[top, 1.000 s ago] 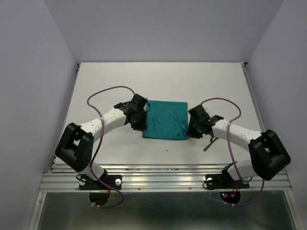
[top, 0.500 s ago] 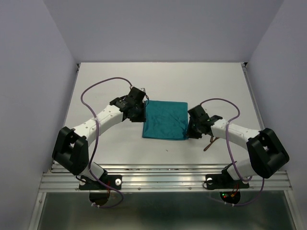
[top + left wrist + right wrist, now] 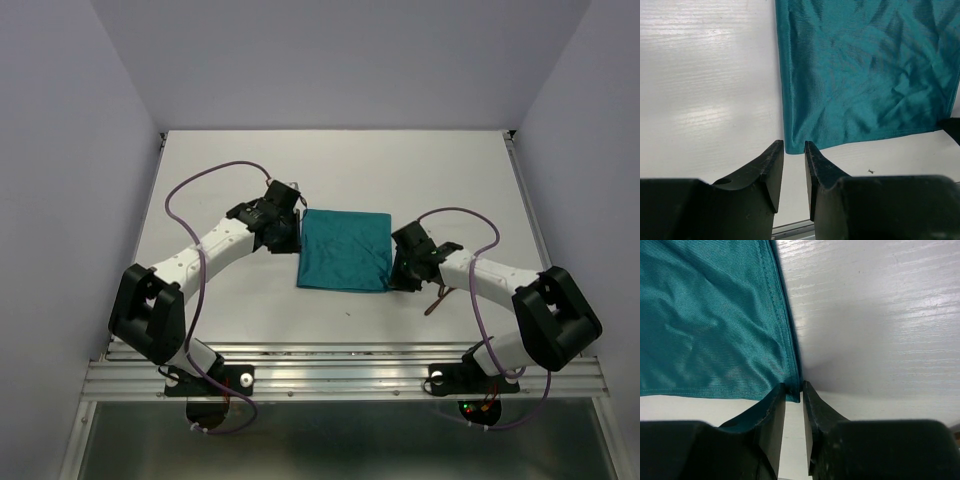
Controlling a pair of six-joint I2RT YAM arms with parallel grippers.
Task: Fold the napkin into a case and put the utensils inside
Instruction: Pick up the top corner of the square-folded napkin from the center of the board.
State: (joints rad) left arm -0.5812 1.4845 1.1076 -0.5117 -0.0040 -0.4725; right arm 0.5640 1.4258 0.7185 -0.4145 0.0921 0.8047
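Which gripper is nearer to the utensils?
Right. The right gripper is at the napkin's right edge, close to the utensils beside its arm; the left gripper is across the napkin by its left edge.

No readable text, label, brand, number or sign in any view. Teal shiny square cloth napkin (image 3: 345,250): plain, unprinted. White matte table top (image 3: 400,170): plain, unmarked.

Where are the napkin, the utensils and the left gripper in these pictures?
napkin (image 3: 345,250): top external view, middle of the teal cloth.
utensils (image 3: 436,301): top external view, the reddish-brown part that shows.
left gripper (image 3: 794,149): left wrist view, midway between its fingertips, just below the napkin's corner.
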